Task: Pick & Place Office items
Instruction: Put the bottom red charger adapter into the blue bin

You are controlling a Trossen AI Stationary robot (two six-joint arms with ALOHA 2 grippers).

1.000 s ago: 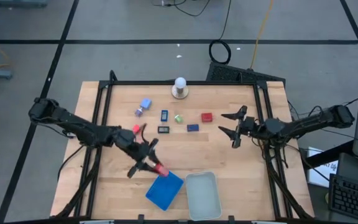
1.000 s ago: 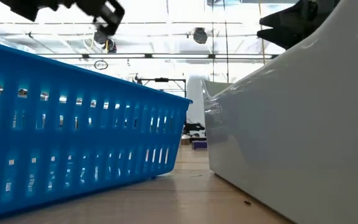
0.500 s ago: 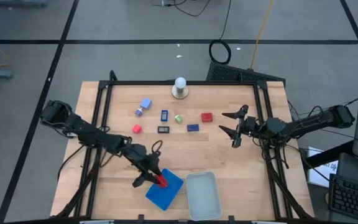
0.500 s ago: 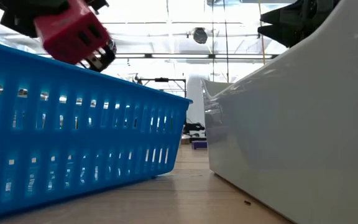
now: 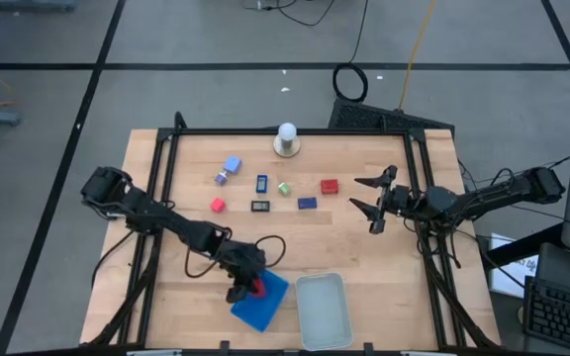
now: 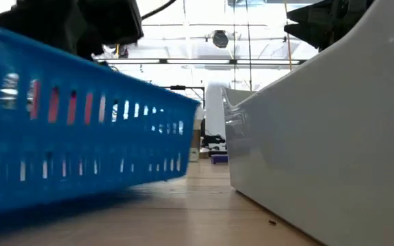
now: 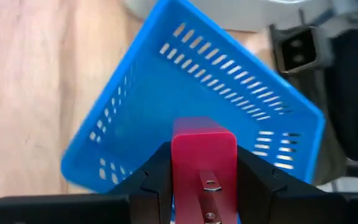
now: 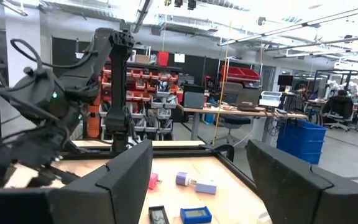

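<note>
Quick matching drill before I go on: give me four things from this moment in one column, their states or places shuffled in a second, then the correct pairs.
1. left gripper
2. right gripper
3. blue tray
4. white ball

A. open, holding nothing
B. at the table's far edge, on a round base
C. shut on a red block
D. beside the clear tray, under the left gripper

Pairs: 1-C, 2-A, 3-D, 4-B

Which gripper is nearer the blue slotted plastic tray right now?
Left. The left gripper, shut on a red block, sits at the blue slotted plastic tray. The right gripper hangs open, far across the table by its right edge.
</note>
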